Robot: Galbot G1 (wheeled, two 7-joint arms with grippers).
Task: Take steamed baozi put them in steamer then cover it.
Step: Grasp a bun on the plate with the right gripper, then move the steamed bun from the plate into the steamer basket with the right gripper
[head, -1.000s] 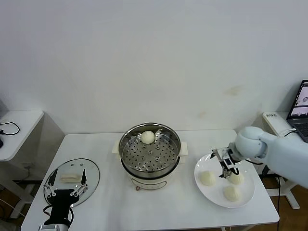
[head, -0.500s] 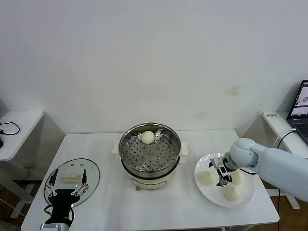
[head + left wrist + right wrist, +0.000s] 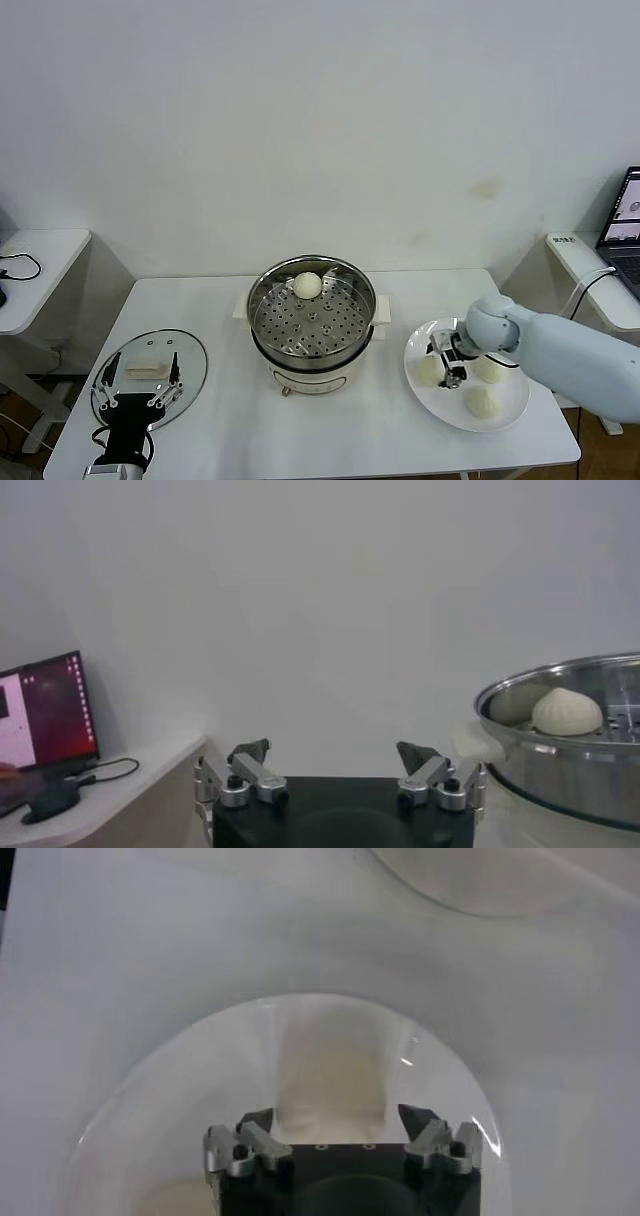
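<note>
My right gripper (image 3: 447,362) sits low over the white plate (image 3: 512,410), fingers apart about the leftmost baozi (image 3: 430,369) — not yet clamped. Judged soft, light, easily dented — grip gently across its widest sides. Left gripper (image 3: 135,398) idle, fingers apart, over the glass cover (image 3: 190,352).

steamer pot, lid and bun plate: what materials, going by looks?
Steamer: polished metal, likely stainless; mirror reflections, perforated tray, on a cream base that looks plastic.
Lid: clear glass, table visible through it, metal rim, cream handle.
Plate: glossy white, ceramic or melamine; cannot tell which.
</note>
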